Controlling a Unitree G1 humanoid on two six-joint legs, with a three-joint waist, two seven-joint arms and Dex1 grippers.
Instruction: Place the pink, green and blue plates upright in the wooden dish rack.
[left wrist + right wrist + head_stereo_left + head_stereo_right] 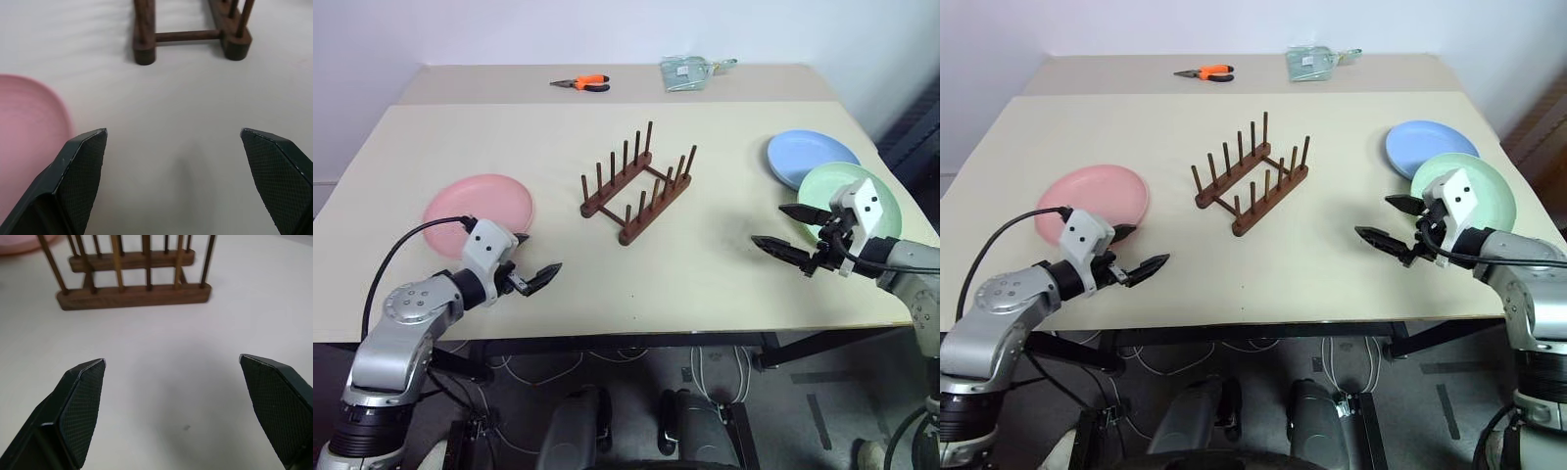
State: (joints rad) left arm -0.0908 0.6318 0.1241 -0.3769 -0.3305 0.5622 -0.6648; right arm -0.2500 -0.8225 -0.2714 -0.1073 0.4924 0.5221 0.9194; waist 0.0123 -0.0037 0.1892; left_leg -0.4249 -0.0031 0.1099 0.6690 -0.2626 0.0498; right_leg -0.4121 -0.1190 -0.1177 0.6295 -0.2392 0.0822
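Both sets of jaws stand wide and empty. The left gripper hovers over bare desk just beside the near edge of the pink plate, its fingers aimed toward the end of the wooden dish rack; the right gripper hovers at the near left edge of the green plate, also pointing at the rack across open desk. Rack sits mid-desk, angled, with no plate in it, so no part of the task is done yet. Pink plate lies flat on the robot's left, well apart from the rack; green plate lies flat on the right with the blue plate just behind it, the two seeming to overlap at the rim. Plates look like light, stiff plastic, smooth and likely slippery, probably not fragile; lying flat, the only hold is the raised rim, so one finger would need to slip under the edge and pinch the rim, then tip the plate upright between two pairs of pegs. Rack looks light and could slide or tip if a plate knocks the thin pegs. At the far edge lie orange-handled pliers and a greenish packet; any print on the packet is too small to read, and no other writing is visible.
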